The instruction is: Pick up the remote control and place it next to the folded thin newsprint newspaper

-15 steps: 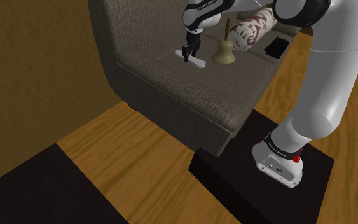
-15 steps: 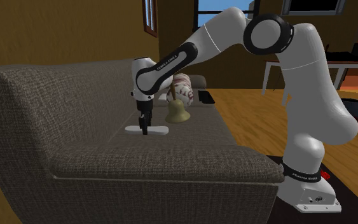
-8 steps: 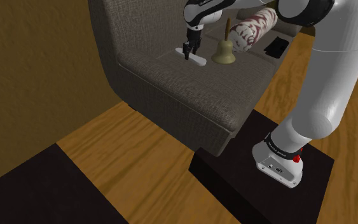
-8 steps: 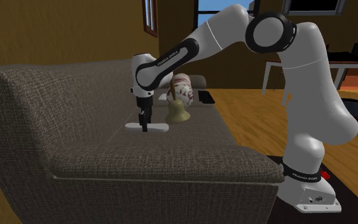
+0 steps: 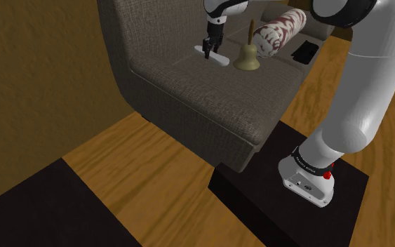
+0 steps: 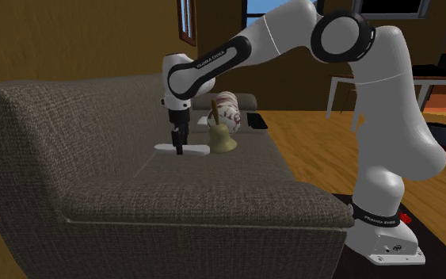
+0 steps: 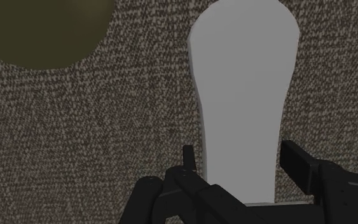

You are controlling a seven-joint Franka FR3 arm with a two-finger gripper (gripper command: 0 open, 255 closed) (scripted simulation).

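Two black fingers of the gripper (image 5: 206, 53) point straight down over the grey sofa (image 5: 203, 105) in the shoulder view, closed onto the white remote (image 5: 221, 59), whose longer part sticks out toward the bell. That olive bell (image 5: 246, 59) stands upright just beside the remote, on the side of the seat's front edge. Past it lies a cream roll (image 5: 278, 31) with dark red markings, and a flat black thing (image 5: 305, 50) sits right at the seat's front edge. The arm's base is on the black stand (image 5: 259, 203).

Over to the second exterior view: the arm (image 6: 237, 51) arches in from the right, the gripper (image 6: 179, 146) vertical, the remote (image 6: 200, 149) level across its fingers over the middle of the seat. Whether it touches the cushion, I cannot tell. The bell (image 6: 222, 138) is just beside it, the cream roll (image 6: 229, 101) behind, and the flat black thing (image 6: 257, 120) beyond, by the front edge.

Wrist view now: the gripper (image 7: 242, 164) has the pale grey remote (image 7: 244, 89) squarely between its fingers (image 7: 298, 162), jaws narrow, clasping its slim middle. Woven sofa fabric (image 7: 107, 127) lies beyond, and the bell's olive rim (image 7: 37, 25) sits near the remote's broad end.
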